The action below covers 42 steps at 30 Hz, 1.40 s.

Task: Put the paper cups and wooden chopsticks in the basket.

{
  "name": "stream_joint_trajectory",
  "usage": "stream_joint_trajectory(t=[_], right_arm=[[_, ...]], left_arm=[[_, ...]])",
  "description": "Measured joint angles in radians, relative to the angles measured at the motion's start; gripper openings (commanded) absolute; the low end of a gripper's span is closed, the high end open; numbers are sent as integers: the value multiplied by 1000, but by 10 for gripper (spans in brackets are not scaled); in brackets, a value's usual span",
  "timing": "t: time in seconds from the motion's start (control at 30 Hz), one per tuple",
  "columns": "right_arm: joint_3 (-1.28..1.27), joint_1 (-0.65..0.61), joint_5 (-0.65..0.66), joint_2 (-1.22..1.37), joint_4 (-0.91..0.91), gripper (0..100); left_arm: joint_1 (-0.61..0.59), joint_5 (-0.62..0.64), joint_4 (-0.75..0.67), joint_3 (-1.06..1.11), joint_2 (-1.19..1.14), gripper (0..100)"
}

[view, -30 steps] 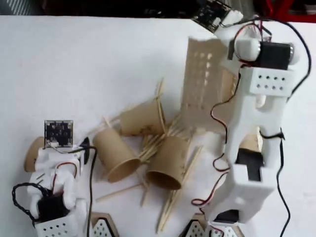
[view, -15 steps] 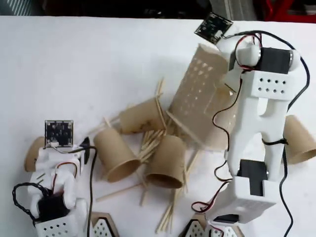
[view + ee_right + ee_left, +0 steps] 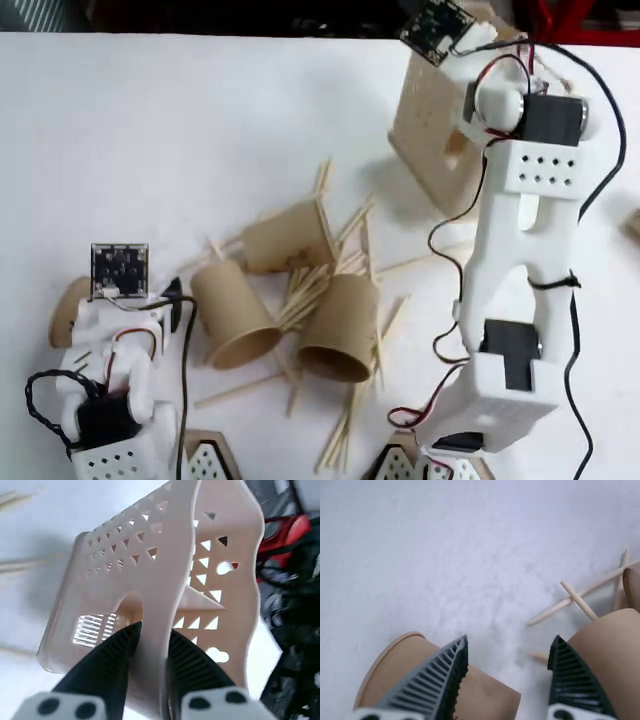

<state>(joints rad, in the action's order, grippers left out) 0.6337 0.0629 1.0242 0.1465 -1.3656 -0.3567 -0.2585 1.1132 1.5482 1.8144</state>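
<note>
While the right hand point(image 3: 153, 632) grips the basket point(image 3: 172, 550), the left hand point(image 3: 510, 644) gapes wide.

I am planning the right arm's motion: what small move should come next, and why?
Probably set the basket down upright beside the paper cups and chopsticks. The right gripper holds it tilted by its wall, while they lie on the table.

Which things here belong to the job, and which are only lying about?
Belong: basket, held by the right gripper; three paper cups in the pile; another cup by the left arm; scattered wooden chopsticks.
Lying about: red and dark clutter beyond the table; patterned pieces at the near edge.
</note>
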Motion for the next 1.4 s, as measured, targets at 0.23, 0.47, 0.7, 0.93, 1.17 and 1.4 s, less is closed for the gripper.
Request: stream_joint_trajectory(t=[0.23,0.47,0.7,0.93,1.17,1.4], right_arm=[[0,17,-8,152,307,19],[-2,-28,-75,236,465,19],[-2,-75,-80,236,245,21],[0,-117,-80,236,49,138],[9,-135,-80,233,-43,159],[78,-144,-80,229,-157,321]], left_arm=[[0,0,0,0,0,264],[0,0,0,0,0,264],[0,0,0,0,0,264],[0,0,0,0,0,264],[0,0,0,0,0,264],[0,0,0,0,0,264]])
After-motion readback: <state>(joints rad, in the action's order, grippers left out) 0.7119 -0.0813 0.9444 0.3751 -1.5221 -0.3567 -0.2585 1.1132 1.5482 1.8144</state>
